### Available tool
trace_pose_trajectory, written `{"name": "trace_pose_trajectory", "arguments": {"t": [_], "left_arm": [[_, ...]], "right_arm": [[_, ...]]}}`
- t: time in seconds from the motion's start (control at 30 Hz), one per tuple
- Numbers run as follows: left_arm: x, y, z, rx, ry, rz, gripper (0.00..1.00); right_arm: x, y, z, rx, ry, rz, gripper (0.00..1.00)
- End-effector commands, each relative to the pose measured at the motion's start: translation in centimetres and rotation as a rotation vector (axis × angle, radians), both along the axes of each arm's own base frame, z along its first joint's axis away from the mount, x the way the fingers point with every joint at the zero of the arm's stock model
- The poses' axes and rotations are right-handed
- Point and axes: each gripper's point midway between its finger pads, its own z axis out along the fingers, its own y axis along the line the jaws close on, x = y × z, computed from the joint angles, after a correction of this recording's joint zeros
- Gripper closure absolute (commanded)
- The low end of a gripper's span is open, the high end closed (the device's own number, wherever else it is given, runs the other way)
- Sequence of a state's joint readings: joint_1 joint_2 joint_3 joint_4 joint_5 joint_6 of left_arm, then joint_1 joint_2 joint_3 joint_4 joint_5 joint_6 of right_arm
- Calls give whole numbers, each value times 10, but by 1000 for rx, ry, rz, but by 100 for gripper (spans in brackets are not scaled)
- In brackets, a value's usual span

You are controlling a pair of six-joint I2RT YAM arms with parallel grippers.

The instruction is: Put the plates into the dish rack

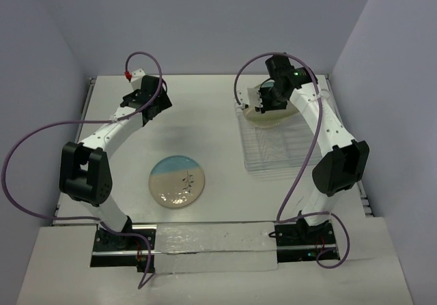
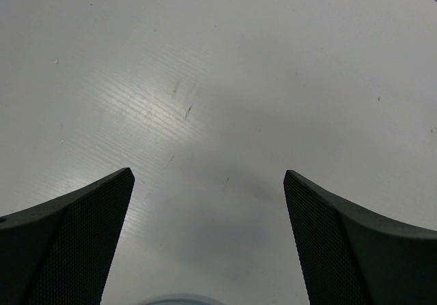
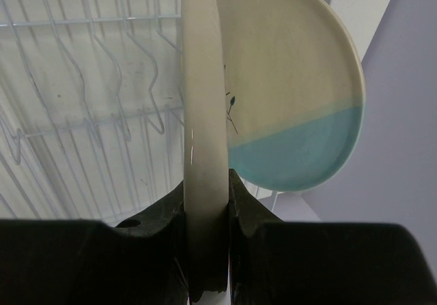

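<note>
The right end effector (image 3: 206, 202) is clamping the cream plate (image 3: 203, 114) on edge above the rack (image 3: 82, 80), with a blue-and-cream plate (image 3: 293, 114) standing just right of it. This looks like the loading step, and the next move is probably lowering the plate between dividers and letting go. The left end effector (image 2: 208, 237) is gaping, empty, over the surface (image 2: 239, 80), with the third plate (image 1: 179, 181) lying back toward the bases.

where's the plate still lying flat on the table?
Top view, centre-left: the blue-and-cream plate lies flat on the table, toward its near edge, left of the dish rack and apart from it.
</note>
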State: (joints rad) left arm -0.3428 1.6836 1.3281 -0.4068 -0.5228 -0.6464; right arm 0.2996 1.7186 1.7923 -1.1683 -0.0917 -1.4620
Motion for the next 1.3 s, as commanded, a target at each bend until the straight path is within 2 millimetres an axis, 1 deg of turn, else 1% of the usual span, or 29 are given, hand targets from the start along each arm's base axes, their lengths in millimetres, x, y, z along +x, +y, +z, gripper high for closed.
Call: {"name": "trace_pose_trajectory", "arguments": {"t": [0.0, 0.27, 0.37, 0.63, 0.77, 0.9, 0.93, 1.0, 1.13, 1.2, 1.27], "left_arm": [[12, -1, 18, -16, -56, -2, 1], [11, -1, 16, -14, -50, -2, 1], [11, -1, 14, -13, -46, -2, 1], [12, -2, 10, -9, -30, -5, 1], [12, -5, 10, -18, -29, -17, 1], [13, -5, 9, -18, -30, -19, 1], [14, -6, 8, -21, -28, -25, 1], [15, -8, 5, -21, -18, -28, 1], [17, -8, 1, -17, -10, -23, 1], [19, -11, -4, -28, 1, -31, 1], [19, -14, -7, -37, 8, -42, 1]], "right_arm": [[20, 4, 7, -11, -78, 22, 100], [31, 7, -10, -12, -64, 10, 100], [34, 8, -12, -7, -63, 11, 100], [41, 15, -27, 12, -35, 28, 95], [48, 16, -33, 25, -30, 26, 90], [52, 17, -31, 25, -41, 26, 84], [55, 17, -28, 29, -50, 23, 81], [60, 18, -27, 37, -63, 17, 80], [66, 21, -26, 50, -69, 13, 78], [68, 22, -29, 52, -67, 8, 67], [70, 23, -32, 53, -64, 6, 62]]}}
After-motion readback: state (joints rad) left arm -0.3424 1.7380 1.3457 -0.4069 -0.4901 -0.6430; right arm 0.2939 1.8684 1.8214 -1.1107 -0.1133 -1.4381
